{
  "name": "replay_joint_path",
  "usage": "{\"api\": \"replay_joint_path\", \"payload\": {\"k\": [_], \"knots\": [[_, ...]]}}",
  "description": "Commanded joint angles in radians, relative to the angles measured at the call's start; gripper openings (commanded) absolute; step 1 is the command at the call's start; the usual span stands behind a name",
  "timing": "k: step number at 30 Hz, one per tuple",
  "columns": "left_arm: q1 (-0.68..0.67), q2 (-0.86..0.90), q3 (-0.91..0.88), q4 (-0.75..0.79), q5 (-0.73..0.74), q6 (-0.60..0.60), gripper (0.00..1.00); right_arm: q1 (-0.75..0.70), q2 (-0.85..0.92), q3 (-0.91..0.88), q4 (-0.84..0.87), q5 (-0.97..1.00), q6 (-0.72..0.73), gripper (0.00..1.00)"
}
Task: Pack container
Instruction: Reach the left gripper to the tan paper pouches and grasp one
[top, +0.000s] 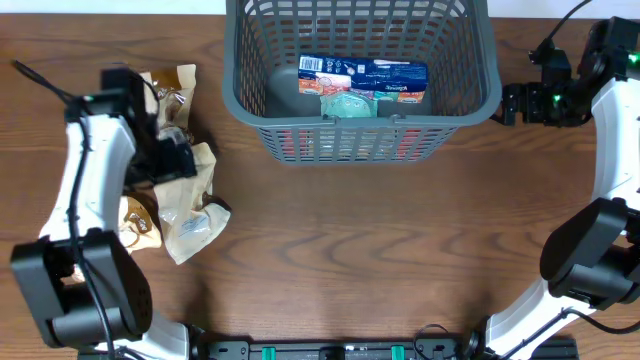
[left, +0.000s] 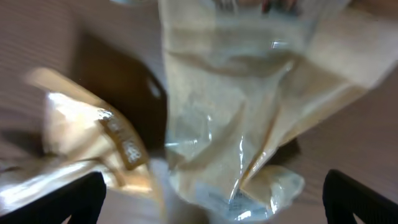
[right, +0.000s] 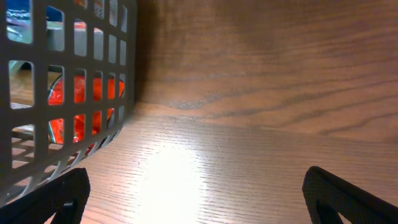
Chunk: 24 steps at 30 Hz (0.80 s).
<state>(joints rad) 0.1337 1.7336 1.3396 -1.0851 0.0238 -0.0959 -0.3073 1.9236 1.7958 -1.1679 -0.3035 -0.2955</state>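
Container (top: 470, 90) partly packed, blue packet (top: 365, 72) on top. Tan pouches (top: 190, 220) unpacked at surface's left edge. Left hand (left: 211, 199) spread empty over them; right hand (right: 196, 199) spread empty beside container.

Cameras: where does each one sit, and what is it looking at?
Overhead: above the table, looking straight down at the basket, the bags and both arms, with the left claw and right claw.
Left wrist: on the left arm, looking down close at the bags; its open claw tips show in the bottom corners.
Right wrist: on the right arm, low beside the basket, looking along the table; open claw tips show at the bottom.
Shared: overhead and right wrist both show the basket's slotted wall.
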Motion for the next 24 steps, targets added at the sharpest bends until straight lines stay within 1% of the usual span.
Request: {"api": "replay_joint_path", "payload": {"k": [1, 8, 13, 19, 24], "knots": [[-0.031, -0.007, -0.084, 0.048, 0.039, 0.011, 0.99, 0.018, -0.005, 0.0, 0.0, -0.018, 0.012, 0.99], [-0.086, -0.007, -0.223, 0.183, 0.044, 0.008, 0.99, 0.035, -0.005, 0.0, 0.002, -0.019, 0.011, 0.99], [-0.09, -0.006, -0.29, 0.283, 0.043, -0.007, 0.99, 0.041, -0.005, 0.0, -0.01, -0.018, 0.011, 0.99], [-0.087, -0.006, -0.319, 0.343, -0.006, -0.012, 0.99, 0.042, -0.006, 0.0, -0.023, -0.018, 0.011, 1.0], [-0.069, -0.005, -0.333, 0.381, -0.009, -0.014, 0.99, 0.042, -0.009, 0.0, -0.024, -0.018, 0.01, 0.99]]}}
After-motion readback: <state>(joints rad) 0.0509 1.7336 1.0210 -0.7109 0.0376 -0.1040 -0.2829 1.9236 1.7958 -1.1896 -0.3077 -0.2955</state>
